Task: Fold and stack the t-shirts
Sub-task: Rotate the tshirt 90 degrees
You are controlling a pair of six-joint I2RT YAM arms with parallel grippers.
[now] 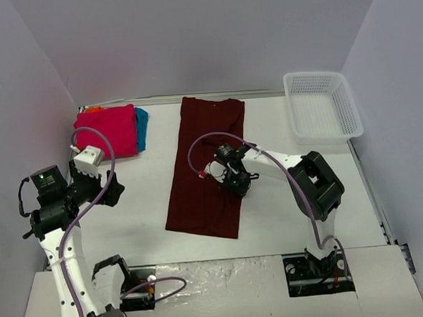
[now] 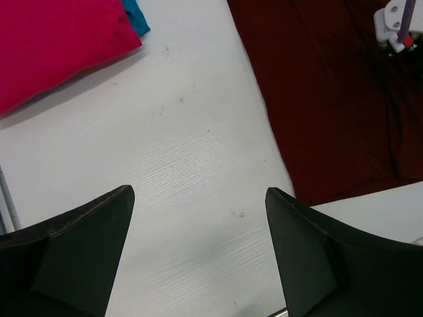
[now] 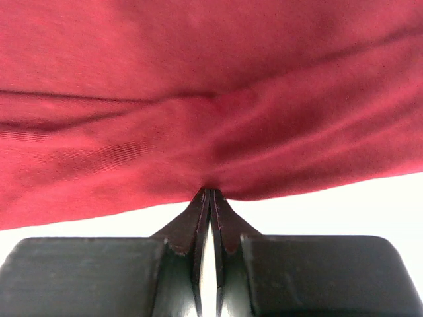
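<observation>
So, the large dark maroon cloth t-shirt (image 1: 206,166) is laid out down the middle of the white table (image 1: 143,213). It's folded lengthwise into a long narrow strip, with the collar end pointed toward the back wall. The right gripper (image 3: 209,197) is clamped tight on the shirt's right edge, roughly halfway along. In the right wrist view its two black fingers (image 3: 192,224) are pressed together with a pinch of maroon fabric caught between the tips, and wrinkles are drawn in toward that spot.

The left gripper (image 2: 199,198) is held above bare tabletop to the left of the maroon shirt. It's spread wide, and nothing is held or touched.

At the back left, a folded bright pink cloth t-shirt (image 1: 109,130) is stacked on a teal blue one (image 1: 143,127), of which only the right edge is shown. A sliver of orange cloth (image 1: 91,109) can be made out behind the pink one. A white plastic mesh basket (image 1: 323,112) is parked at the back right, well apart from the shirts.
</observation>
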